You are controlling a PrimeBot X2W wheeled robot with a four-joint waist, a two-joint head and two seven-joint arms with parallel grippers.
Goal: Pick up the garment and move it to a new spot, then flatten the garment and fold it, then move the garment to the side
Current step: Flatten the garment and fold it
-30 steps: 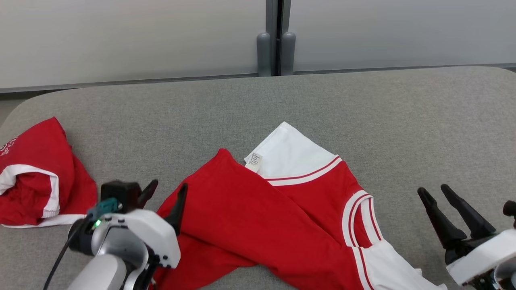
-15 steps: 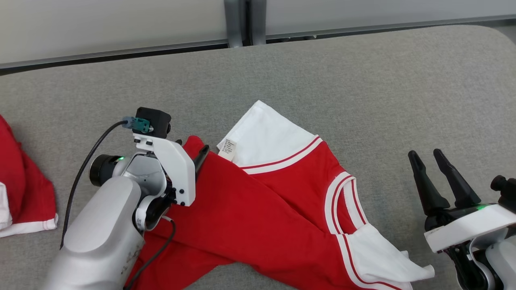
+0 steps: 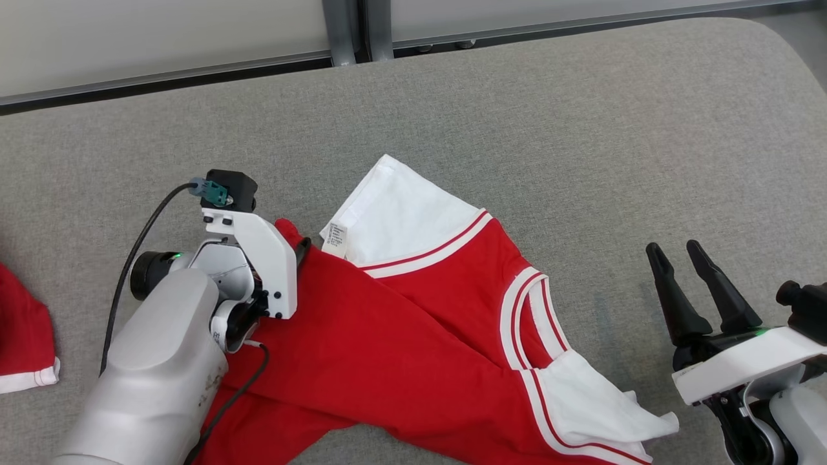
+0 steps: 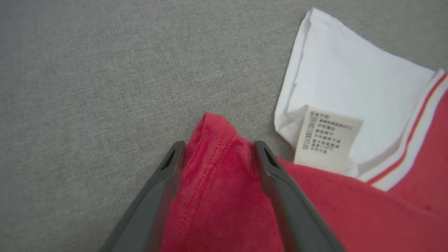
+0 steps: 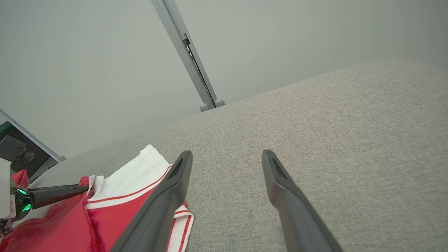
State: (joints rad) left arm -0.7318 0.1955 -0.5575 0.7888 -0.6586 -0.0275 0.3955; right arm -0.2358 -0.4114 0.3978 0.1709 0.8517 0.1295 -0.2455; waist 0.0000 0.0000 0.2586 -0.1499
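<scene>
Setting: robot test lab, by the look of it.
Broad grey fabric-covered table with rounded corners; plain pale partition panels standing close behind it, joined at a grey metal post.

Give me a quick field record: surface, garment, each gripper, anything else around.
surface: grey fabric table
garment: red with white sleeves, rumpled, lying on the table
left gripper: open, fingers straddling a red corner of the garment
right gripper: open, over bare table right of the garment
other: second red garment at the head view's left edge
</scene>
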